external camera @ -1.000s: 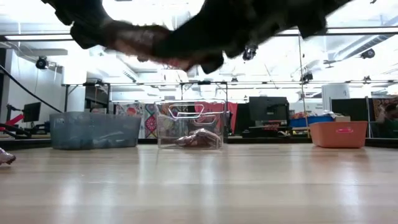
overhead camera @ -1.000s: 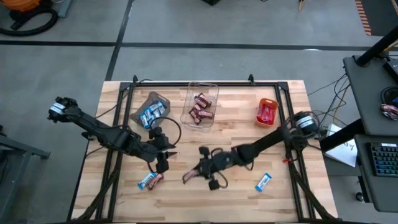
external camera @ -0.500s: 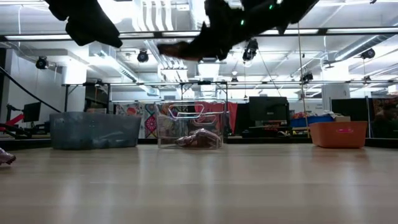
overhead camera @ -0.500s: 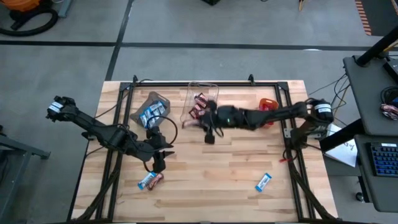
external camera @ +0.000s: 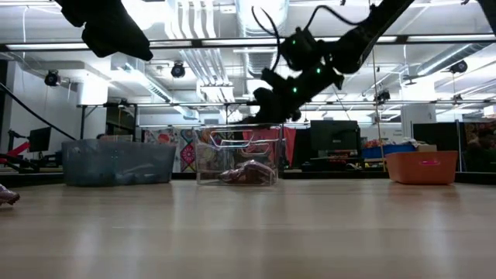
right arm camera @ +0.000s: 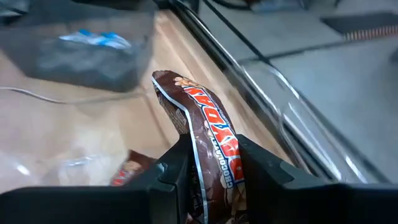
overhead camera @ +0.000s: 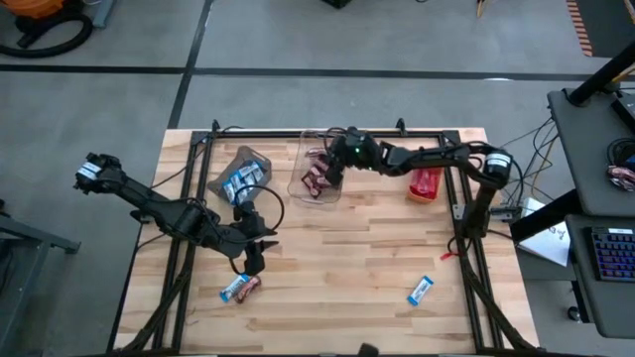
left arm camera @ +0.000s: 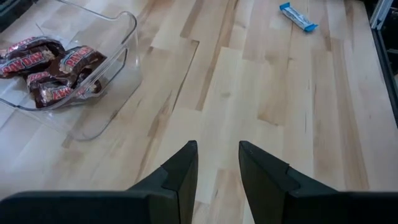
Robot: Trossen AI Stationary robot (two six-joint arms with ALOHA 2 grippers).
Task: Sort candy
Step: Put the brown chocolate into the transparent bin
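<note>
My right gripper (overhead camera: pixel 333 167) reaches across from the table's right and hovers over the clear bin (overhead camera: pixel 341 188), shut on a dark brown candy bar (right arm camera: pixel 208 134). More brown bars (left arm camera: pixel 53 68) lie inside that bin. My left gripper (left arm camera: pixel 217 163) stands open above bare wood at the table's left, with nothing between its fingers. Below it, a blue-and-white bar and a reddish one (overhead camera: pixel 239 288) lie side by side on the table. Another blue-and-white bar (overhead camera: pixel 421 291) lies near the front right. My right gripper pinches the dark brown bar between its two fingers at the bar's lower part (right arm camera: pixel 217 171). The bar runs along the fingers and its free end (right arm camera: pixel 171 84) sticks out past the fingertips. It is lifted clear, above the clear bin.
A grey bin (overhead camera: pixel 241 178) with blue-and-white bars stands at the far left and an orange bin (overhead camera: pixel 425 183) with red ones at the far right. Black frame rails (overhead camera: pixel 189 248) run along the table's sides. Bare wood lies across the middle and front.
My right gripper has swung from the table's near middle toward the far edge, carrying the brown bar clear of the table until it is over the clear bin. It stays shut on the bar.
</note>
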